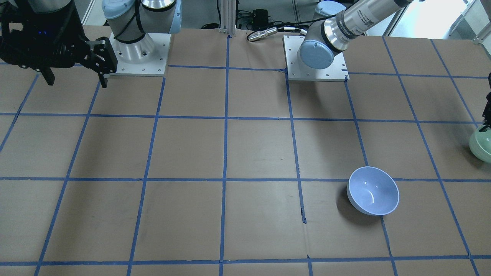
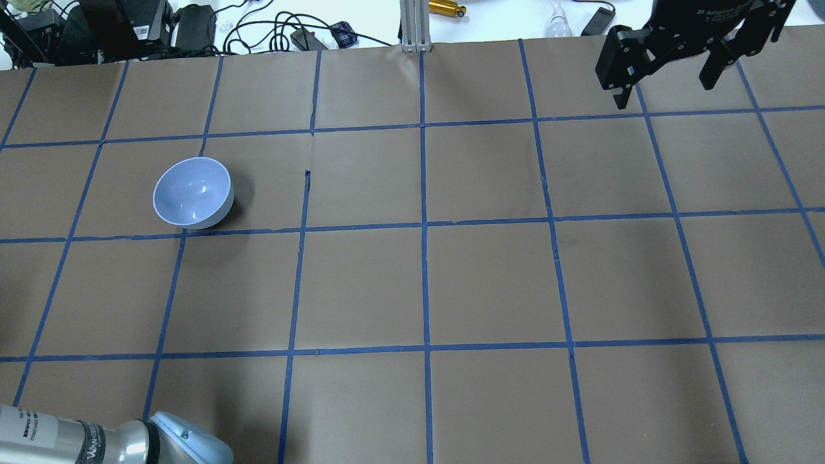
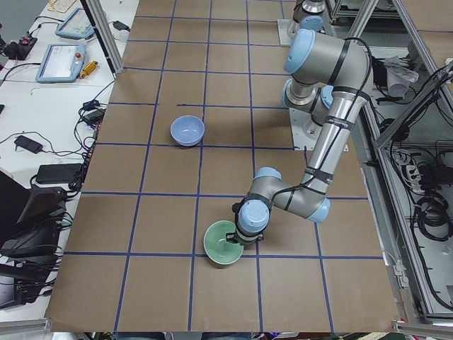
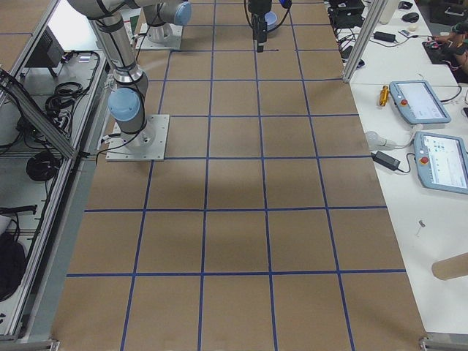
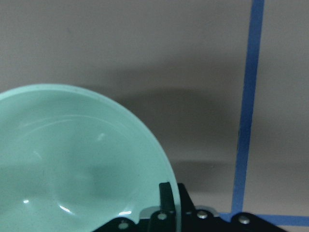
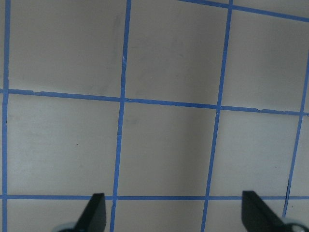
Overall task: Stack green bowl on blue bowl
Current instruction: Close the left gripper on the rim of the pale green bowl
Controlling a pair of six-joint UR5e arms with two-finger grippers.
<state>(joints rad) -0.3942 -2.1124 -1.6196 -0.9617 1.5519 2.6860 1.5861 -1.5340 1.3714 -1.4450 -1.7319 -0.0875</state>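
Left wrist-mounted | left gripper (image 5: 174, 198) pinches green bowl (image 5: 82, 164) at its rim, bowl by table (image 2: 490, 283)'s left end | blue bowl (image 2: 192, 192) well apart, nearer your edge, empty | right gripper (image 6: 173, 205) idle, jaws apart | you still need lift, carry, stacking.

Overhead view: white print on the black body of the right gripper (image 2: 665, 94), too small to read with certainty. Front-facing view: label with code square on the left arm's silver tube (image 1: 360, 17), lettering illegible.
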